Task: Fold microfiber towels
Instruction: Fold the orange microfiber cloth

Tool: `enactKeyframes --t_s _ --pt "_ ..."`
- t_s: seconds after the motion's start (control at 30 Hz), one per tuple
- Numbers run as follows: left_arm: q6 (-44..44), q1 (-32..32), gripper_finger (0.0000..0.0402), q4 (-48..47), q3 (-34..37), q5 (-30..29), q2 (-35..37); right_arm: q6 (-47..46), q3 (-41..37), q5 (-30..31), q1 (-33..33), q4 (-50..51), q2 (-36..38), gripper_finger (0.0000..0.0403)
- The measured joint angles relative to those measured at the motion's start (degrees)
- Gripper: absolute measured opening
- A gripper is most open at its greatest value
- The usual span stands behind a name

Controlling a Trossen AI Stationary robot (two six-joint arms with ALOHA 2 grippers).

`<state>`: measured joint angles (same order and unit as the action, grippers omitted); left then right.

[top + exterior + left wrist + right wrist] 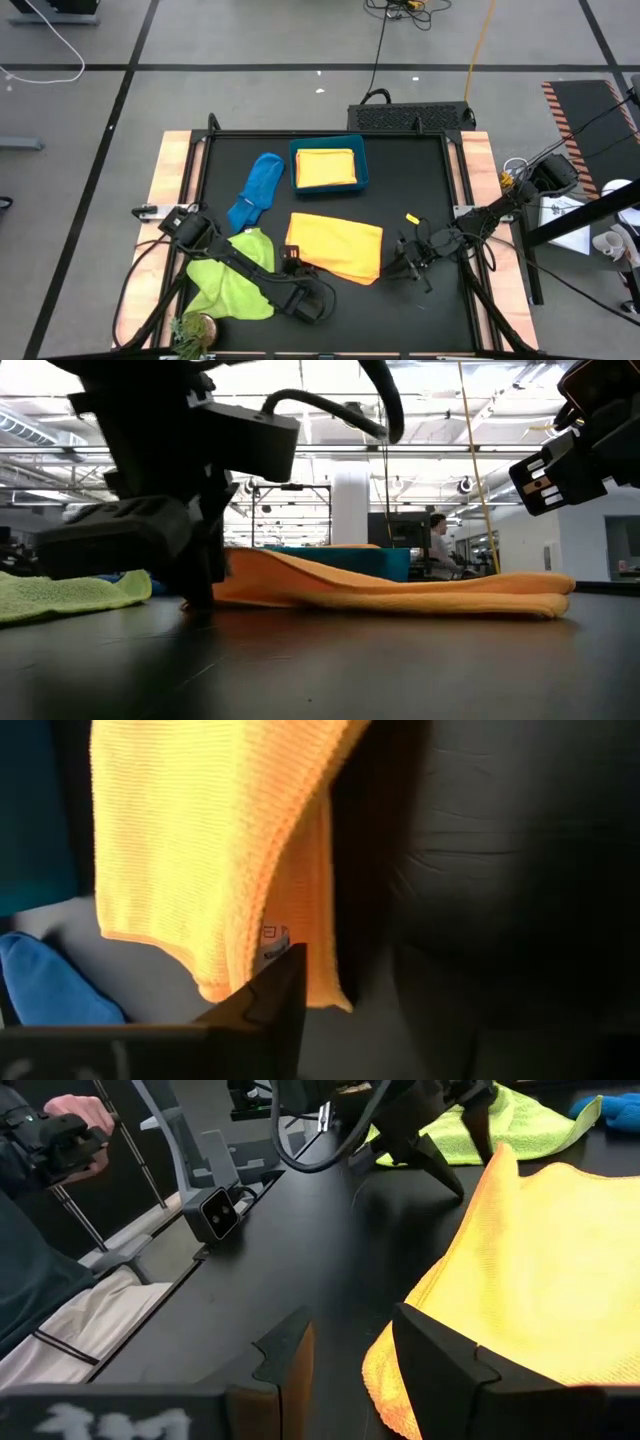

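Note:
An orange towel lies folded in half at the middle of the black table; its left edge stands a little raised. My left gripper is at that towel's near left corner, pointing steeply down, its fingers spread open. My right gripper hovers open just off the towel's right edge, clear of the table. A lime green towel lies crumpled at the near left. A blue towel lies bunched behind it. A yellow towel lies folded in the teal bin. My left gripper has one fingertip right at the orange towel's label corner, coming steeply from above. I cannot tell whether it touches the cloth. The towel's corner shows between its open fingers, and the towel lies on the table.
The teal bin stands at the far middle of the table. A small yellow piece shows on my right gripper. A small plant sits at the near left corner. A person's hand shows beyond the table's edge.

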<state>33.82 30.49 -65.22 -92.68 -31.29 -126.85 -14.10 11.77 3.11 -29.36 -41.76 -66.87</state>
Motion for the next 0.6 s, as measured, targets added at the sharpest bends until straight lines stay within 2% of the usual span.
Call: enactKeyframes --t_s 0.13,0.27,0.6 --pt "0.13 -1.57 0.0163 0.16 -0.02 0.27 0.04 0.01 0.0 0.02 0.0 0.0 0.0 0.013" --pt "-0.31 -3.29 0.0151 0.51 0.0 2.56 0.16 0.01 0.0 0.02 0.0 0.0 0.0 0.013" --pt "-1.5 -4.3 0.0067 2.81 2.84 5.87 0.66 0.24 0.0 0.05 0.0 0.0 0.0 0.013"
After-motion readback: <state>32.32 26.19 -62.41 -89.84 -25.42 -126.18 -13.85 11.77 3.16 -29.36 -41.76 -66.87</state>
